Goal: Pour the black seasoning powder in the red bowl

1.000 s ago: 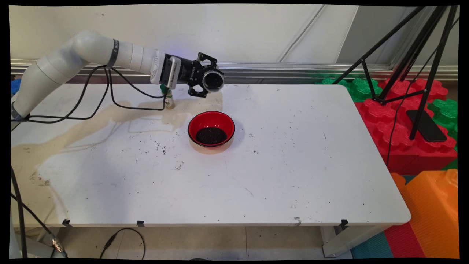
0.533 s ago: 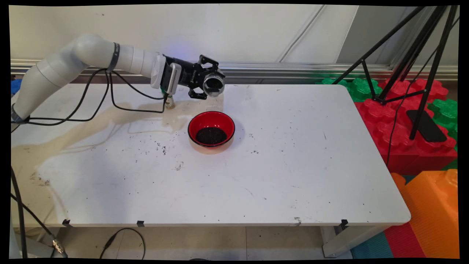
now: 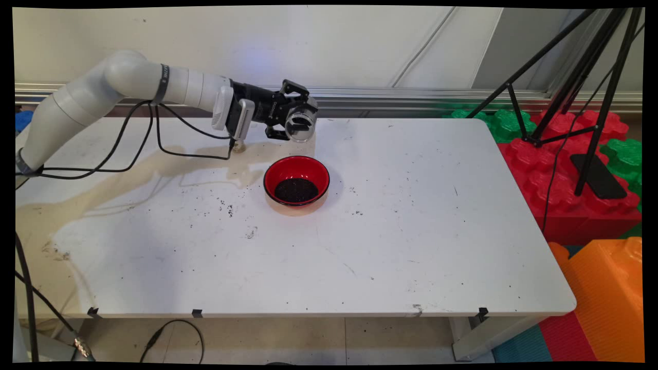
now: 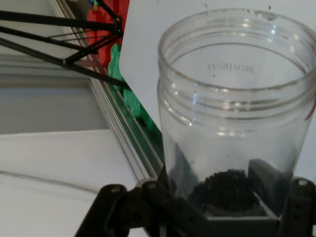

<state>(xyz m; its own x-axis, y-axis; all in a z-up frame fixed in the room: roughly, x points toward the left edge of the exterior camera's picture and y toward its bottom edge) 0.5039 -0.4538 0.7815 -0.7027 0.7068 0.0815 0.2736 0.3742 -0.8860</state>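
Gripper (image 3: pixel 294 119), clamped on the clear jar (image 3: pixel 300 122), is tipping its mouth down toward the red bowl (image 3: pixel 296 181), dark grains remaining in both.

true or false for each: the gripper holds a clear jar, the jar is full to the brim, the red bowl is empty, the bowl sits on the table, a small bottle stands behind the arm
1. The gripper holds a clear jar. True.
2. The jar is full to the brim. False: only a little dark grain lies at its bottom.
3. The red bowl is empty. False: it holds dark grains.
4. The bowl sits on the table. True.
5. A small bottle stands behind the arm. True, mostly hidden.
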